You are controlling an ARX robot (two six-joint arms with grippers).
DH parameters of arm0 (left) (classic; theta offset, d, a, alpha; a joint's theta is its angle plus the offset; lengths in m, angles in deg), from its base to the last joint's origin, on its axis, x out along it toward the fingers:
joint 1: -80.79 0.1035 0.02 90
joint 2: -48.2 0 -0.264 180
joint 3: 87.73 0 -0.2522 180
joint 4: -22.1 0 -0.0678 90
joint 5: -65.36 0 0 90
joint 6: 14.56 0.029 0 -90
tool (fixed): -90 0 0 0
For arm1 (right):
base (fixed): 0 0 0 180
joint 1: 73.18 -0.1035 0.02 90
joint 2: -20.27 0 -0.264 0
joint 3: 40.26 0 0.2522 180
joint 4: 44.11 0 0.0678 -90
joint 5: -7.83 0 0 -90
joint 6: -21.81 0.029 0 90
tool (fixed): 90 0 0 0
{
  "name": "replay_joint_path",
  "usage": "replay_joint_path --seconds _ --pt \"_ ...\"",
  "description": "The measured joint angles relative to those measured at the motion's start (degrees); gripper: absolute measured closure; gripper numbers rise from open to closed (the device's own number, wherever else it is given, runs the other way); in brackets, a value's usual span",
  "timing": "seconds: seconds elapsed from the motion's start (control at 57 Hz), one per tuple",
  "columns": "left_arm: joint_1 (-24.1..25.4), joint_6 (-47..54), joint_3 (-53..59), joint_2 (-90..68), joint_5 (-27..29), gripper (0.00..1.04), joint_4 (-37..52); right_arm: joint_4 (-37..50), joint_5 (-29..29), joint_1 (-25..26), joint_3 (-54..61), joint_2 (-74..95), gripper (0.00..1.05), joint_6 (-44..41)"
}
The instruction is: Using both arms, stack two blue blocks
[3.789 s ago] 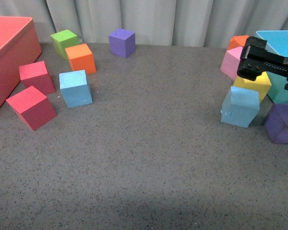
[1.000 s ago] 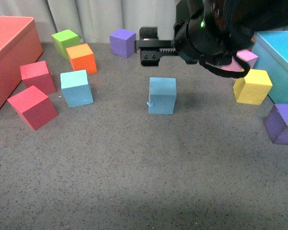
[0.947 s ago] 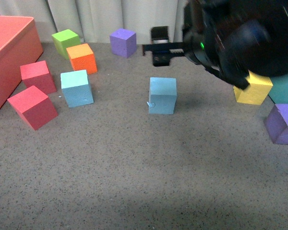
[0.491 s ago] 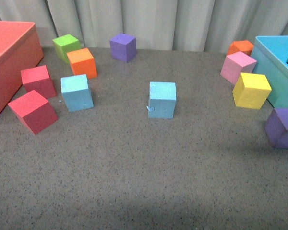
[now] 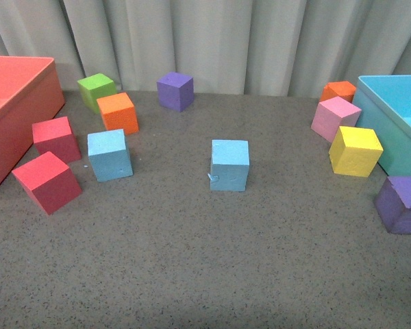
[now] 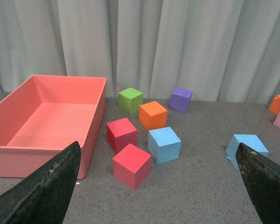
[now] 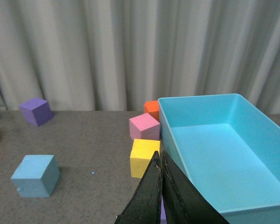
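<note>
**Both grippers stand off from the blocks, with open bench around the middle one**

Our left gripper (image 6: 157,146) is spread wide, with nothing between its two dark fingers (image 6: 42,186). Through that gap, well beyond the tips, the second blue block (image 6: 164,144) sits flat on the bench (image 6: 200,186). The nicked blue block (image 6: 247,148) is partly hidden behind one finger.

Our right gripper (image 7: 159,156) is pressed together and holds nothing. In its wrist view the tips overlap the yellow cube (image 7: 141,156), close to the wall of the turquoise bin (image 7: 198,97). The nicked blue block lies well apart from them.

From the front we see the nicked blue block alone near the centre, its nick on a lower edge. There is free bench around it at every hour, and the widest stretch of grey runs across 6 o'clock.

The second blue block lies at its 9 o'clock, well apart, and is more hemmed in:
- One red cube (image 5: 55,137) is near at 10 o'clock.
- Another red cube (image 5: 46,181) is near at 8 o'clock.
- The orange cube (image 5: 118,112) is just beside it at 12 o'clock.

Further out, the green cube (image 5: 98,91) and far purple cube (image 5: 175,91) sit by the curtain (image 5: 212,41). From the nicked block, the pink cube (image 5: 335,118) lies at 2 o'clock. The yellow cube is at 3 and the near purple cube (image 5: 403,203) at 4, all close to the turquoise bin. The red bin (image 5: 24,103) closes the left edge.
</note>
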Motion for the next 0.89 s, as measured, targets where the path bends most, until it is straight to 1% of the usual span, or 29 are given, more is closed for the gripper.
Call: replay_joint_path --seconds 0.053,0.14,0.772,0.895 --pt "0.00 0.00 0.00 0.00 0.00 0.07 0.00 -1.86 3.32 2.14 0.59 -2.43 1.04 0.00" --pt "0.00 0.00 0.00 0.00 0.00 0.07 0.00 -5.53 3.61 3.87 1.57 -7.26 1.04 0.02" --pt "0.00 0.00 0.00 0.00 0.00 0.07 0.00 -29.00 4.00 4.00 3.43 -33.59 1.04 0.02" --pt "0.00 0.00 0.00 0.00 0.00 0.07 0.00 -32.44 4.00 4.00 3.43 -37.13 1.04 0.02"
